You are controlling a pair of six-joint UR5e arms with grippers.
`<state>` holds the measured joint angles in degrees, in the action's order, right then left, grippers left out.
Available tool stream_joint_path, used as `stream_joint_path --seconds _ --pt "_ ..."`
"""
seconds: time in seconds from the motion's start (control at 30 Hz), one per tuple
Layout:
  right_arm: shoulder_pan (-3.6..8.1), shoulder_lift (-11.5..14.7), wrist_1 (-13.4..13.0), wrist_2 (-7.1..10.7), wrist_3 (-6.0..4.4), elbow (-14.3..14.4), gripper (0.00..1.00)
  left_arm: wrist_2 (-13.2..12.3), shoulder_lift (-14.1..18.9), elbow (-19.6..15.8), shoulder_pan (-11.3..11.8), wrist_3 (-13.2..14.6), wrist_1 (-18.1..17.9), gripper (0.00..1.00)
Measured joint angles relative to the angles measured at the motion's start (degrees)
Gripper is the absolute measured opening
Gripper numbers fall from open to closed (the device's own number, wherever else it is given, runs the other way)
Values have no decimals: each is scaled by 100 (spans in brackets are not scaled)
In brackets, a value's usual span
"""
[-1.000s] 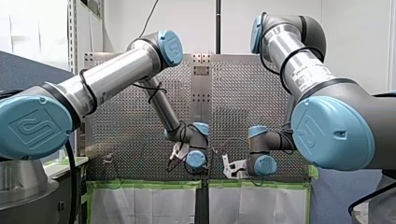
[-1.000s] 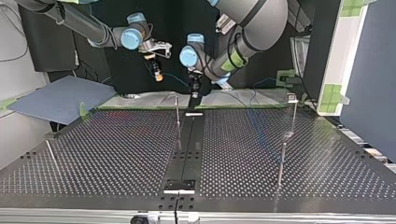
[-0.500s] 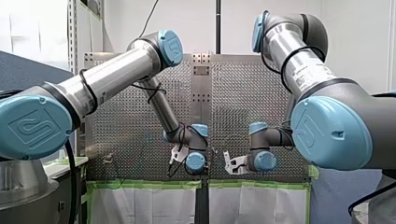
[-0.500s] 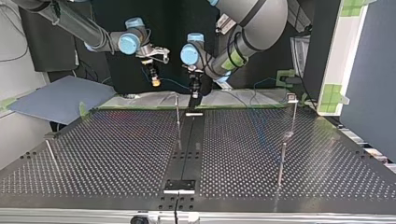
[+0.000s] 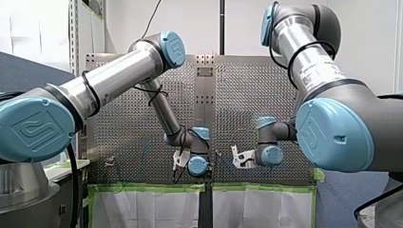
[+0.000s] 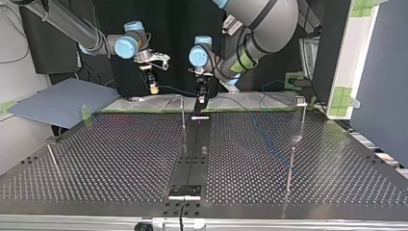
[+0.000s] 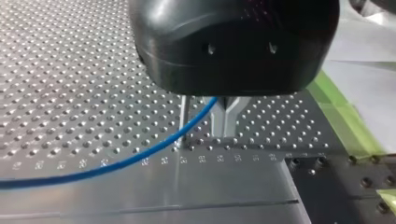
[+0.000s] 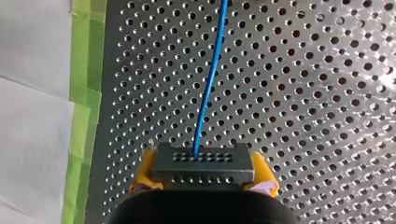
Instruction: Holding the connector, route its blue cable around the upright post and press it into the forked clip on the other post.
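Pinching black, hole-gridded rectangular connector (image 8: 203, 161) between right gripper (image 8: 204, 174) yellow pads (image 8: 144, 170). Trailing smooth blue cable (image 8: 210, 79) across perforated metal table (image 8: 303, 93). Pressing left gripper (image 7: 224, 127) metal fingers (image 7: 218, 120) together beside thin upright post (image 7: 183, 119).

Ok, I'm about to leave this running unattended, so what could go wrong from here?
The connector is held only at its ends by the yellow pads of my right end effector; a tug on the cable might twist or pull it loose. In the left wrist view the cable crosses the thin post closely, so it may snag or pass on the wrong side.
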<state>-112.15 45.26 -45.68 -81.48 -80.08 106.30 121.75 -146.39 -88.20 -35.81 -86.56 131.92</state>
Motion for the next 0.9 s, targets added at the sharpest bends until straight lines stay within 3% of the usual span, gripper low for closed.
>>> stream_joint_path --seconds 0.33,0.63,0.9 --pt "49 14 59 40 -98 -85 0 -54 -1 -5 123 -398 65 2" --pt "90 15 298 37 -117 -175 0 -161 -6 -7 237 -455 204 2" --pt "132 15 656 -2 -135 -483 0 -301 -7 -3 313 -451 210 2"
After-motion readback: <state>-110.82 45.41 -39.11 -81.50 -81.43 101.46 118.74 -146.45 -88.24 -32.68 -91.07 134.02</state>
